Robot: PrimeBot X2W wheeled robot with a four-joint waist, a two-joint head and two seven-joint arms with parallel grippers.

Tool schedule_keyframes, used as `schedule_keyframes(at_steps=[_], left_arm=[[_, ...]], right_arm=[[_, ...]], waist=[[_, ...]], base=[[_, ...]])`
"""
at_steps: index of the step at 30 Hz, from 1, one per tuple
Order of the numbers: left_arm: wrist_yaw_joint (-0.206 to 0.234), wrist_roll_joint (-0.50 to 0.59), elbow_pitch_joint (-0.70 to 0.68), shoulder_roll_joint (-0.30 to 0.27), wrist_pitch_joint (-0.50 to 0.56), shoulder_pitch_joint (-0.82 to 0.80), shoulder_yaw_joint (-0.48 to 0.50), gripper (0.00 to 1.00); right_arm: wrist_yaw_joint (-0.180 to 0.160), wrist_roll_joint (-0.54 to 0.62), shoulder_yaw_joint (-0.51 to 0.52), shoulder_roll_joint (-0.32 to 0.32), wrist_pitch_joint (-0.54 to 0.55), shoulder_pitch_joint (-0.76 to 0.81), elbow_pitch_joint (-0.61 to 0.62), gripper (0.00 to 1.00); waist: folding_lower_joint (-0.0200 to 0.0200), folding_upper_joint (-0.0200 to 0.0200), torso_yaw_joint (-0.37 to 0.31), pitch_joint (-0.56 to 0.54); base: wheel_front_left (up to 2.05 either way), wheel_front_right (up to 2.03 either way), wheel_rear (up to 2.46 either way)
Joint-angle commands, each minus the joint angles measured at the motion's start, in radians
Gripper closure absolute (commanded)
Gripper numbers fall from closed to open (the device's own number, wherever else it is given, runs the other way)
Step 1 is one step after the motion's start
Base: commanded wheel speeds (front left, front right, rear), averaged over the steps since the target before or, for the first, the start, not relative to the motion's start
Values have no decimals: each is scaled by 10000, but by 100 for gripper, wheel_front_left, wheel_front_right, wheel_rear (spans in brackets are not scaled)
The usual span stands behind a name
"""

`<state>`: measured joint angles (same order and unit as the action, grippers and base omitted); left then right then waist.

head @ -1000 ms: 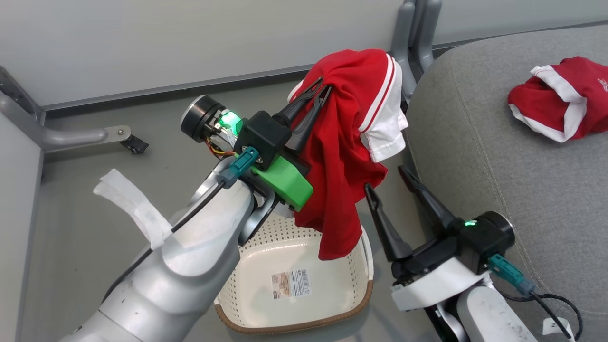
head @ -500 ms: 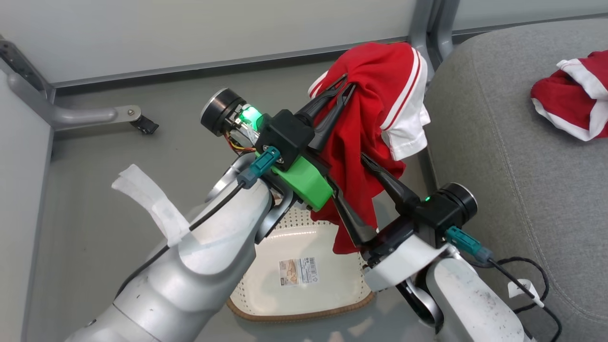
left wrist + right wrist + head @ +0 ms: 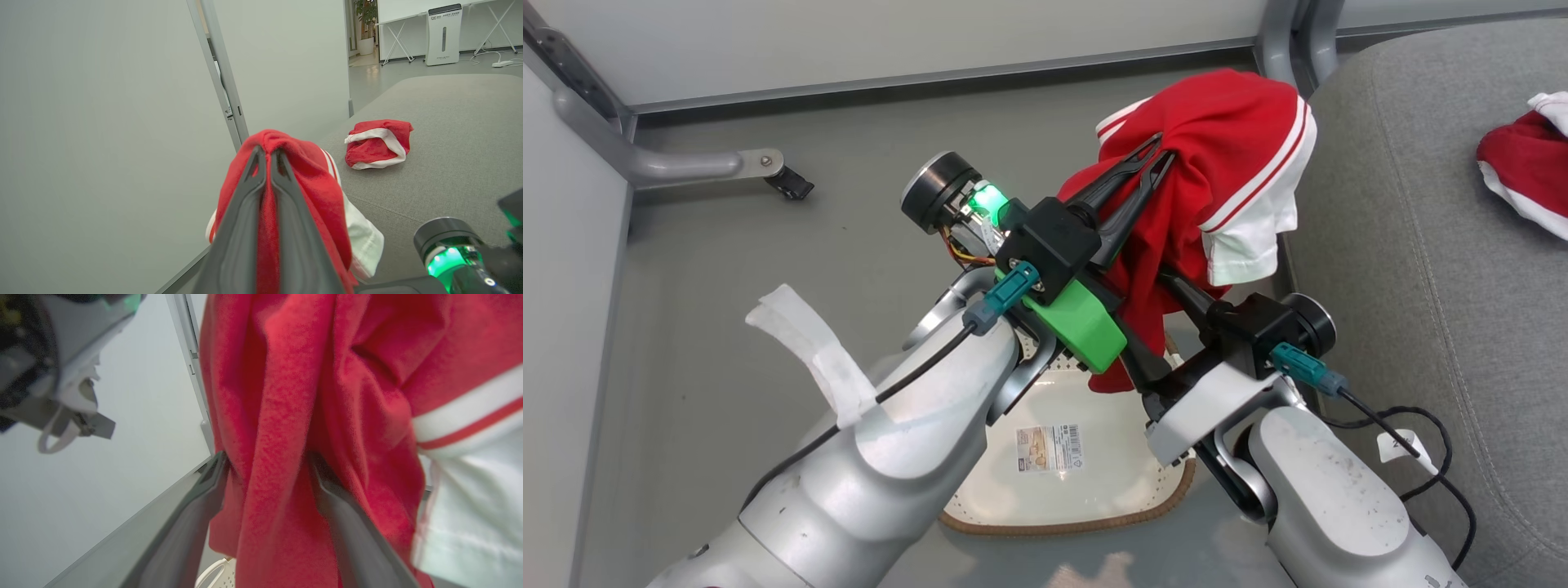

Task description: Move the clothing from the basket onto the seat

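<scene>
Down by your base, the basket (image 3: 1045, 529) looks emptied out; just the label (image 3: 1049, 447) shows on its bottom. Right above it, your right gripper (image 3: 267, 463) has its fingers spread wide either side of the hanging tail of the red garment (image 3: 1225, 155); cloth sits between them, but nothing's pinched there. A bit further up, your left gripper (image 3: 1158, 153) is pressed together on a bunch of that same garment; it drapes over the tips with the white striped panel dangling on the seat side. It's lifted clear of the basket and sits beside the edge of the seat (image 3: 1421, 261); not over it yet, I'd say. Further out, the other red garment (image 3: 378, 143) lies crumpled on the seat. So you're mid-carry on the last piece, I reckon; next you'd want to swing it out over the seat, maybe close the right fingers on the tail so it doesn't drag, then release well inside the edge.
</scene>
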<state>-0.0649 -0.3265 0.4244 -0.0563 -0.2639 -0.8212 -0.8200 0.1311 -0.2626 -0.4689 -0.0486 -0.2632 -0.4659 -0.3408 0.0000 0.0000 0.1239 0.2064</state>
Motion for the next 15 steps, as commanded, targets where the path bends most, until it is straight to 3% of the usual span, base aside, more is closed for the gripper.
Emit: schedule_keyframes(at_steps=[1, 15], left_arm=[[37, -112, -62, 25, -6, -117, -26, 100], [6, -89, 162, 53, -6, 174, -48, 100]], right_arm=[[-7, -119, -9, -36, -24, -138, -117, 100], [-7, -343, -159, -36, -24, -18, -130, 100]], waist=[[0, 0, 27, -6], [0, 0, -104, -287]], base=[[0, 0, 0], [0, 0, 0]])
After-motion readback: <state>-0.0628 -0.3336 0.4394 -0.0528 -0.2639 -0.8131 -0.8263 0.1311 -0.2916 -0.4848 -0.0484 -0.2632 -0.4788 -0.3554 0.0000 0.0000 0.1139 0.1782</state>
